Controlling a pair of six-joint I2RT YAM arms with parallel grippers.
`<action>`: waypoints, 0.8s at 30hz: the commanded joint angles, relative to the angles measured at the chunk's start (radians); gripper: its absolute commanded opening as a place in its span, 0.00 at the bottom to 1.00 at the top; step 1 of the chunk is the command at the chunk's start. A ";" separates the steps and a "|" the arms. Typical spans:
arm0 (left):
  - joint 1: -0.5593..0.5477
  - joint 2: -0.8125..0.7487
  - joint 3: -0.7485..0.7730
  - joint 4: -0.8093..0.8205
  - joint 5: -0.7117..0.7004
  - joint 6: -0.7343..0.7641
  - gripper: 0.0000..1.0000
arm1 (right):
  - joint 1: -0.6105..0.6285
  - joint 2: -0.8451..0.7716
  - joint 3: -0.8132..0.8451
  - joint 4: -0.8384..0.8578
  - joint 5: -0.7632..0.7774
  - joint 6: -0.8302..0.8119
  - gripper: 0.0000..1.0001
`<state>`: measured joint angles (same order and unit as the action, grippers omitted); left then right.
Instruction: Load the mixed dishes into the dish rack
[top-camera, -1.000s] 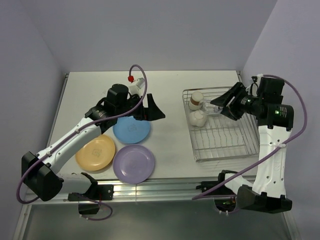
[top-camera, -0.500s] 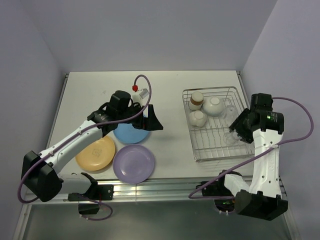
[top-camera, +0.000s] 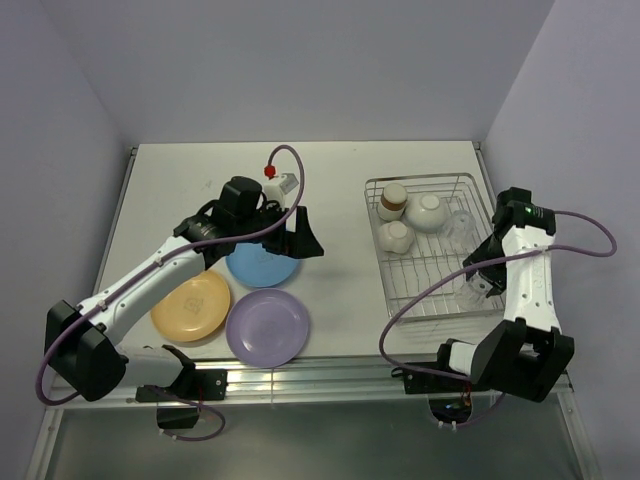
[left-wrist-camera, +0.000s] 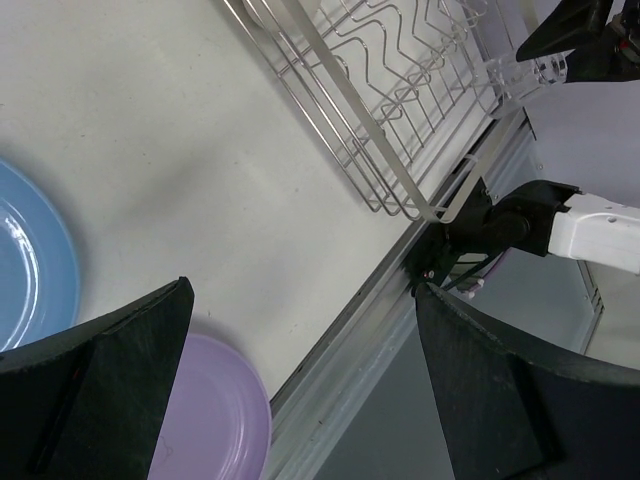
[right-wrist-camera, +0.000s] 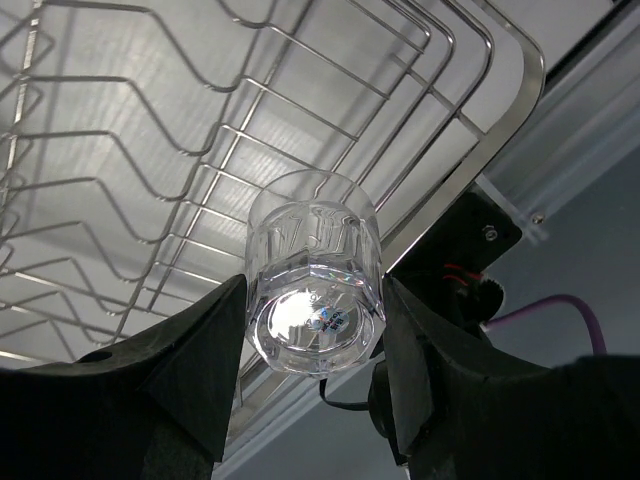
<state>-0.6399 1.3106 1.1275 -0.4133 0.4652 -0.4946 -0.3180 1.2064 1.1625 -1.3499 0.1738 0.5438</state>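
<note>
Meeting lilac walls (top-camera: 300, 70), a white table (top-camera: 340, 190) carries the dish rack (top-camera: 425, 275).

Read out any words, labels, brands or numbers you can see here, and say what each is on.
None is readable. The clear faceted glass shows only coloured glints in its base, no lettering.
The silver wire dish rack, the blue round plate, orange-yellow round plate and purple round plate carry no readable markings.

Blue plate (top-camera: 258, 268) showing at centre-left; orange-yellow plate (top-camera: 190, 306), purple plate (top-camera: 267, 326) lying lower left; silver rack (top-camera: 430, 285) gleaming right; glass (right-wrist-camera: 315, 285) showing clear.
</note>
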 joint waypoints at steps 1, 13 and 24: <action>0.006 -0.025 -0.008 -0.005 -0.025 0.016 0.99 | -0.044 0.024 -0.018 0.027 0.039 0.036 0.00; 0.020 0.058 0.054 -0.174 -0.407 0.051 0.99 | -0.138 0.053 -0.158 0.231 0.084 0.033 0.13; 0.023 0.164 0.086 -0.199 -0.516 0.088 0.99 | -0.139 0.039 -0.169 0.275 -0.005 0.012 0.52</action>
<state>-0.6205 1.4601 1.1748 -0.5976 0.0154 -0.4309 -0.4522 1.2701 0.9916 -1.0954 0.1940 0.5629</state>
